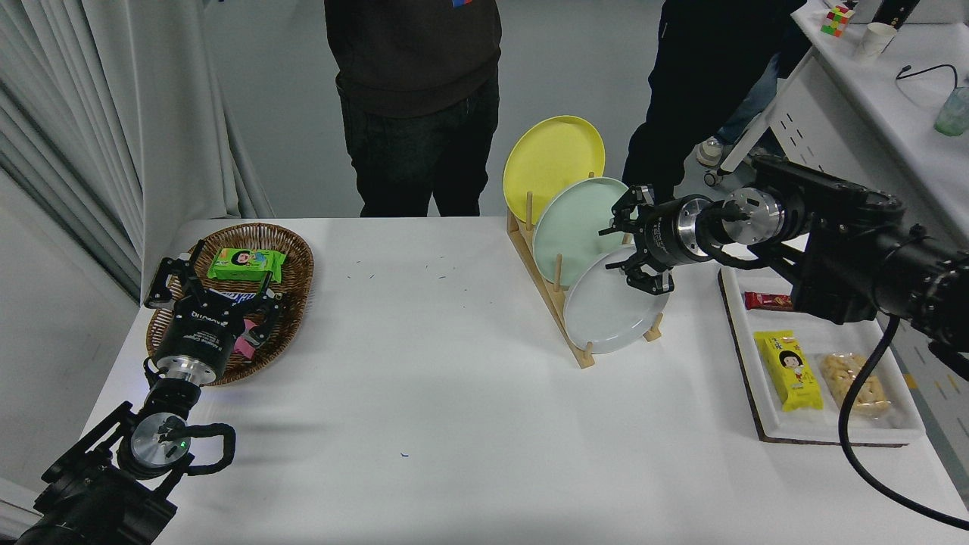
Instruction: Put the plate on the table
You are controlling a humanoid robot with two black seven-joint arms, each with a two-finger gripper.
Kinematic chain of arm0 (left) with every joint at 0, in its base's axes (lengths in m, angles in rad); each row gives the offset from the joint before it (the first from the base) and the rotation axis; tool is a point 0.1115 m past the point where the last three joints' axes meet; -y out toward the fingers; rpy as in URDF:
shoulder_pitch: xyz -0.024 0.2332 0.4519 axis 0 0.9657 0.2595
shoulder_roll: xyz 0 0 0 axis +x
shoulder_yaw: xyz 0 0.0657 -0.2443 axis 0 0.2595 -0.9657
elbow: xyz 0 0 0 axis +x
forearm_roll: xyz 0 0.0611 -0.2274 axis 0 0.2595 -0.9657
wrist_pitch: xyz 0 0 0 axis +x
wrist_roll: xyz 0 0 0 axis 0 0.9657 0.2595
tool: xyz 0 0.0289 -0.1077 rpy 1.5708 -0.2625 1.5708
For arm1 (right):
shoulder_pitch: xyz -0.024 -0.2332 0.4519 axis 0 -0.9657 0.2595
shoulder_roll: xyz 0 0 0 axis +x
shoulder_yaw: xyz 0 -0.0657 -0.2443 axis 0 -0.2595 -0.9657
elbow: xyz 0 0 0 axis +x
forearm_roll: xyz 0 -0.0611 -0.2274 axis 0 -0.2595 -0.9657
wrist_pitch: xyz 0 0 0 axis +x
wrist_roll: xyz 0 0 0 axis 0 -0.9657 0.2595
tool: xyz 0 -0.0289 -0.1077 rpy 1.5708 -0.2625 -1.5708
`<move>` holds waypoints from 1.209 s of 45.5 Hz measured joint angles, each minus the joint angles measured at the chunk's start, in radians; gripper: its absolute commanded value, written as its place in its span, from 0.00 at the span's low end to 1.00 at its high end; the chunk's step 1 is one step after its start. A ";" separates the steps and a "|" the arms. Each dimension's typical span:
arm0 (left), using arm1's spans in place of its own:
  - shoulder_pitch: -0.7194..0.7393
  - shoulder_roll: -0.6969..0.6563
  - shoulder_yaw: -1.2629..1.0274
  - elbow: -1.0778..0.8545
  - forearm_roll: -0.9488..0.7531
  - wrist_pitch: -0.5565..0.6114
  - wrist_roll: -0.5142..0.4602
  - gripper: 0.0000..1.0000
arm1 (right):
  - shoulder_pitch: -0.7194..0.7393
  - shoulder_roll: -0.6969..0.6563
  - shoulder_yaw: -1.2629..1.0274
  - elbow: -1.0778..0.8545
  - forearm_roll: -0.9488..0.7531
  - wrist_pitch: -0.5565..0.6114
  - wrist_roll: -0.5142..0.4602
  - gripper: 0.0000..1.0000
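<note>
White matte table (454,393), rounded corners. Wooden peg rack (564,322) holds three round plates on edge: yellow (553,155), mint (579,219), pale grey plate (606,314) nearest, face tilted up toward right. Right gripper (634,250), fingers spread, at grey plate's upper rim, nothing held. Left gripper (208,284) parked over wicker basket (291,257), fingers spread.

Right gripper (634,246), fingers (652,287) spread
</note>
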 measured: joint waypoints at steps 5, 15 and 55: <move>0.000 0.000 0.000 0.000 0.000 0.000 0.000 0.98 | 0.000 -0.001 0.000 0.001 0.000 0.000 0.000 0.43; 0.000 0.000 0.000 0.000 0.000 0.000 0.000 0.98 | -0.002 -0.003 0.000 0.002 0.000 0.000 0.000 0.40; 0.000 0.000 0.000 0.000 0.000 0.000 0.000 0.98 | -0.002 -0.010 0.001 0.022 0.000 0.013 0.000 0.34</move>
